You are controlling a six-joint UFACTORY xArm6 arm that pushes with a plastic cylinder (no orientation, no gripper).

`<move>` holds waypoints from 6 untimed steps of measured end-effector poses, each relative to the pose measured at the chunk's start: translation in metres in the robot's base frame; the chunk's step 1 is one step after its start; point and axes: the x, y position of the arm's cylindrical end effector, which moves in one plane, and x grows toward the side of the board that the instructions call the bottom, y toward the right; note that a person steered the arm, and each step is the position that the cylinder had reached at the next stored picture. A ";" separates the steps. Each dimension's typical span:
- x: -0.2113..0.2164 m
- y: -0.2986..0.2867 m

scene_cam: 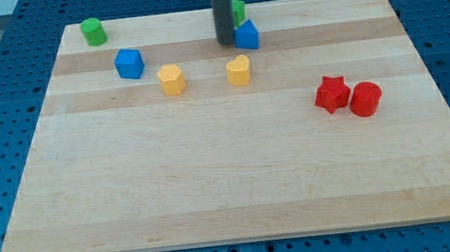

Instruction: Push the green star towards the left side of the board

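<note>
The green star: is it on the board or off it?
On the board. The green star sits near the view's top edge, partly hidden behind my tip, beside a blue block.

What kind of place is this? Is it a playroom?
Probably a robot lab, not a playroom: a wooden board sits on a blue holed workbench, and a dark rod, my tip, pushes blocks like the blue one beside the green star.

Eight blocks on the wooden board (214, 185); two green: a cylinder (93, 31) at the view's top left, and a green block (239, 10) mostly hidden behind the rod, shape unclear; two blue: one (129, 63) and another (248, 35); two yellow: one (171, 79), plus a heart-like one (238, 70); two red: a star (332, 93) and a cylinder (365, 98); one rod, my tip (226, 41).
</note>
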 end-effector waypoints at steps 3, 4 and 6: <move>-0.063 0.057; -0.069 0.044; -0.069 0.008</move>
